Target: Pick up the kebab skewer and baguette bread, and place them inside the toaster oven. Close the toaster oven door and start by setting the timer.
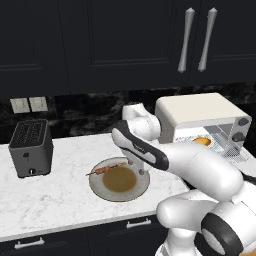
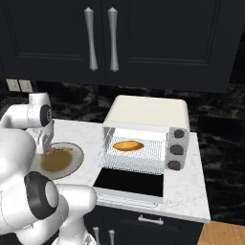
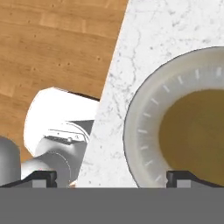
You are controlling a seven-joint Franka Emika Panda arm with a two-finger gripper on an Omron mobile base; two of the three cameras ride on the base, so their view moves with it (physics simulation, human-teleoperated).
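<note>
Skewer (image 1: 106, 169) lying on the far rim of the plate (image 1: 99, 189), across from me, its meat chunks just off the plate's brown centre; in the right base view I am seeing it (image 2: 58, 150) as a short reddish streak beside the arm's wrist. It is not yet lifted. Bread (image 2: 128, 145) is already resting on the wire rack inside the toaster oven (image 2: 146, 111), so I am counting that half of the loading as done. The oven door (image 2: 129, 183) is hanging fully open, folded down flat toward me, and the three knobs (image 2: 177, 149) on the oven's right side look untouched, as far as I can judge.

I am holding the claw (image 3: 111, 177) low over the plate's near rim (image 3: 133, 140), jaws spread wide with nothing between them; the fingertips (image 3: 181, 178) are standing clear of the plate and the white marble counter (image 3: 175, 30).

Remaining, by my reckoning: gripping the skewer, carrying it to the rack beside the bread, swinging the door up shut, and turning the timer knob. I am judging the task as somewhat under halfway.
</note>
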